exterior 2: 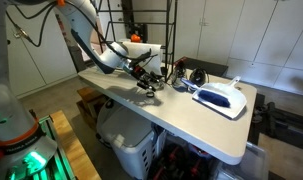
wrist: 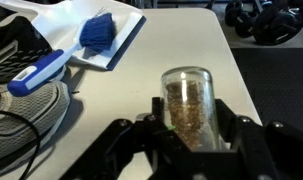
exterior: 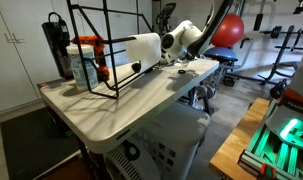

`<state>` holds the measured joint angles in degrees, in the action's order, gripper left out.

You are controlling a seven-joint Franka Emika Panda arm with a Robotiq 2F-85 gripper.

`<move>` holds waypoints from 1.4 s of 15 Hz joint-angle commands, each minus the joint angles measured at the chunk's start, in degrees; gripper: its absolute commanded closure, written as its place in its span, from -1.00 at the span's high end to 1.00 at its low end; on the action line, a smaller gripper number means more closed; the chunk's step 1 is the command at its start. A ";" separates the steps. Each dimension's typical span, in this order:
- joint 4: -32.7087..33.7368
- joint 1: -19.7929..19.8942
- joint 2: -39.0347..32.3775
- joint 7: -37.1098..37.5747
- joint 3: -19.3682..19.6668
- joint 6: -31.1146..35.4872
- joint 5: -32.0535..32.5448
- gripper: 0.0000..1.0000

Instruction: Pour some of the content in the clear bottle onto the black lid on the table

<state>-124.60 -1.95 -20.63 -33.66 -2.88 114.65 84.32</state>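
My gripper (wrist: pixel 189 122) is shut on the clear bottle (wrist: pixel 187 98), a small see-through bottle partly filled with brown grains. It holds the bottle just above the white table (wrist: pixel 166 50). In both exterior views the gripper (exterior: pixel 177 63) (exterior 2: pixel 146 82) hangs low over the table near its middle; the bottle is too small to make out there. I can make out the black lid on the table near the gripper in both exterior views; it does not show in the wrist view.
A white tray (wrist: pixel 111 55) (exterior 2: pixel 223 98) holds a blue object (wrist: pixel 97 30). Grey and black shoes (wrist: pixel 26 100) lie beside it. A black wire rack (exterior: pixel 101 45), a white roll (exterior: pixel 141 47), a bluish bottle with a white top (exterior: pixel 86 60) and a tall black canister (exterior: pixel 56 45) stand on the table.
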 commanded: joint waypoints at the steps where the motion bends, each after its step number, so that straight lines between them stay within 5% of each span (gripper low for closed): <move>1: -0.69 -1.05 0.12 2.06 0.05 -4.25 2.34 -0.43; 21: 0.14 -1.69 -1.35 2.27 -0.79 -7.88 3.37 -0.43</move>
<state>-124.70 -3.07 -20.78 -33.01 -3.53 109.28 85.88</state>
